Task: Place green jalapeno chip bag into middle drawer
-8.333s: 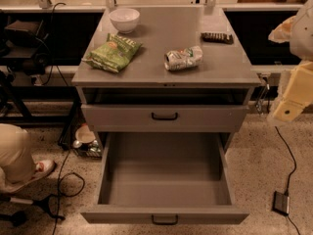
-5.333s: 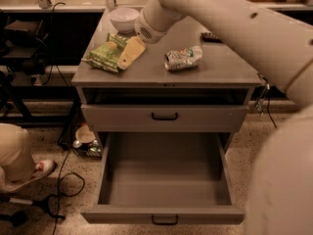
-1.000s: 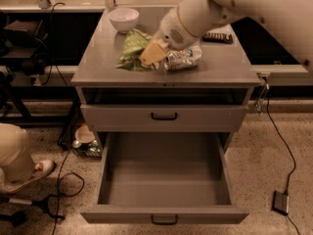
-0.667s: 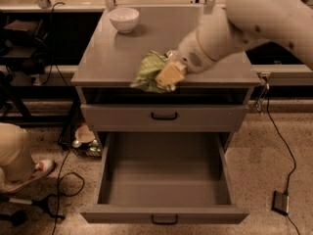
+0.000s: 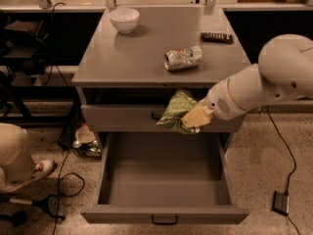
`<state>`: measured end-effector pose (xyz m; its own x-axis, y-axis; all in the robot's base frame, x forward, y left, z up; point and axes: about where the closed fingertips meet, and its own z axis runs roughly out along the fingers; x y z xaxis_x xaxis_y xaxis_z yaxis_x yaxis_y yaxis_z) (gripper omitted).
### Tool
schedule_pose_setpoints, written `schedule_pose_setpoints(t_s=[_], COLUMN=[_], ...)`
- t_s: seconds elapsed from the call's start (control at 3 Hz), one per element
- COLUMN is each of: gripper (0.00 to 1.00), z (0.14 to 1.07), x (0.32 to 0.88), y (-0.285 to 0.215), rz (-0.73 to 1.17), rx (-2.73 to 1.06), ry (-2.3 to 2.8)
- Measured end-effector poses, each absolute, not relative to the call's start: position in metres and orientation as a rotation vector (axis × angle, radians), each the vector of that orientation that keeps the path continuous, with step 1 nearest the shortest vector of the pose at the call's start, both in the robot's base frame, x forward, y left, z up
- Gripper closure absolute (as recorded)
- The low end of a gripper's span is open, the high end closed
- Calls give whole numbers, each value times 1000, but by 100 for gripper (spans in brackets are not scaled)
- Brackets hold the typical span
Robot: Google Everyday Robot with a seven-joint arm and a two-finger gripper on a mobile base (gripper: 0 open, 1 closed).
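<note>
Green jalapeno chip bag [image 5: 175, 112]: off the cabinet top and held in the air, in front of the shallower upper drawer [image 5: 117, 117]. It partly covers that drawer's black handle. It hangs crumpled above the rear part of the open drawer below and touches neither drawer.

Gripper [image 5: 196, 118]: at the bag's lower right edge, with its tan fingers clamped on the foil. The white arm [image 5: 264, 87] enters from the right side, at about the level of the cabinet top.

Middle drawer [image 5: 166, 182]: pulled fully out toward the viewer. Its deep gray box is exposed, and the front panel with its small black handle is nearest the viewer.

Cabinet top [image 5: 132, 58]: carries three items.
- A white bowl [image 5: 124, 19] stands at the rear left.
- A silvery-white can [image 5: 183, 58] with green print lies right of centre.
- A dark flat bar [image 5: 217, 36] lies near the rear right edge.

Floor: a person's leg and shoe [image 5: 17, 155] at the left, loose black cables [image 5: 63, 175] beside them, and a small black box [image 5: 281, 202] on a cord at the right.
</note>
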<state>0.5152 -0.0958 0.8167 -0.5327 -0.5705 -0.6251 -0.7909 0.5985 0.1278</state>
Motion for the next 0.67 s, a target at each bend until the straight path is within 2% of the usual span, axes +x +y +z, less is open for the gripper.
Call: schedule_pose_setpoints(t_s=[0.33, 0.67], gripper=[100, 100], z=[768, 759], x=[491, 491], y=[-112, -113], rz=[610, 622], rx=[-1015, -1002], ry=[2409, 2416])
